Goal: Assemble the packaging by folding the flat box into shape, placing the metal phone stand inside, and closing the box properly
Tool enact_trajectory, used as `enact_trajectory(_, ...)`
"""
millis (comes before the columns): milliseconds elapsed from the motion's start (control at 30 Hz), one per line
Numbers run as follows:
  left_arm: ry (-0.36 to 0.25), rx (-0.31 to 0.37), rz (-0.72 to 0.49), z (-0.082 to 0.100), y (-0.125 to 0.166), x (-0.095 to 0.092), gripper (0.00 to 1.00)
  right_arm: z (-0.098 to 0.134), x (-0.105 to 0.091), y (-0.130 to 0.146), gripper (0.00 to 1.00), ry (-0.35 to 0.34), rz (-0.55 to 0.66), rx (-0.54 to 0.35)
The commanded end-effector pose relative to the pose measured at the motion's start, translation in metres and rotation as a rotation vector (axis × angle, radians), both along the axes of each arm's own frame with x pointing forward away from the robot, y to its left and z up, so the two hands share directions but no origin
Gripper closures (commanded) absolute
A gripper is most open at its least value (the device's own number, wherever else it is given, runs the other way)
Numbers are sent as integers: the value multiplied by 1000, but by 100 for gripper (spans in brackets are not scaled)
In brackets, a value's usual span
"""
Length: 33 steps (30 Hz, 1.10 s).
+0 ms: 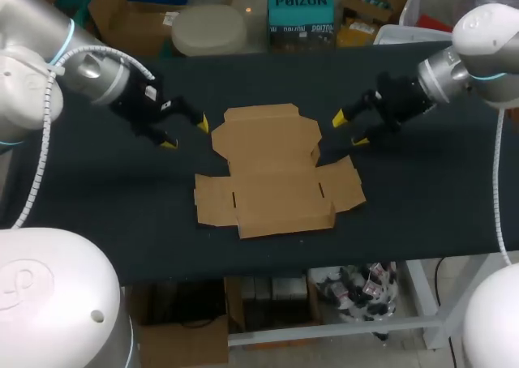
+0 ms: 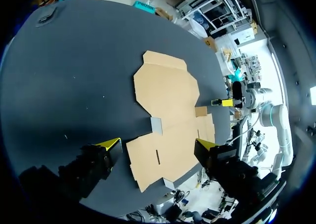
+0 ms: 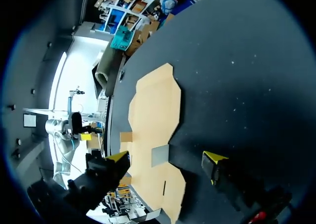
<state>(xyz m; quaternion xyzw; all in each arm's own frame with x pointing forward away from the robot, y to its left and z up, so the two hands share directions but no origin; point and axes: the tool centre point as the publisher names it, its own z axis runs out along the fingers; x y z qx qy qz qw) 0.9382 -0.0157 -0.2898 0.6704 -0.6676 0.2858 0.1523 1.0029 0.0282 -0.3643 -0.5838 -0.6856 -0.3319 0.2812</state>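
Flat box lies unfolded on the dark counter, a little toward 6 o'clock from the counter's middle in the head view. It is brown cardboard, main panels down and small side tabs raised. The narrower lid panel points to 12 o'clock. The wider body panel, with its side flaps spread to 3 and 9 o'clock, sits toward 6 o'clock, near the counter's front edge. Left claw sits at the box's 10 o'clock, fingers spread apart and holding nothing. Its nearer yellow tip is just beside the lid panel's edge; contact cannot be judged from this view. Right claw sits at the box's 2 o'clock, also spread and empty, and stands lower than the left one. The two claws face each other across the lid panel. In the left wrist view, the left claw is wide open and the flat box lies ahead of it, with its near flaps falling between the two fingers; neither finger grips it. The right claw shows beyond the box's far edge. In the right wrist view, the right claw is wide open, and the flat box lies ahead of it, with the near corner of a flap between the fingers, ungripped.
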Motion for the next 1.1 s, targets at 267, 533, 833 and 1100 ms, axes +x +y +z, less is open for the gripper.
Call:
enact_trajectory(267,12,-19,-12,0,0,15,0,-1,2,-1,0,5,7,10)
enact_trajectory(533,25,-63,-15,-4,-1,22,0,-16,21,19,0,-102,40,32)
enact_trajectory(833,24,-77,-23,-3,1,24,0,-23,35,29,0,-127,14,79)
enact_trajectory(1100,25,-78,-17,-6,1,23,0,-25,39,41,3,-107,1,103)
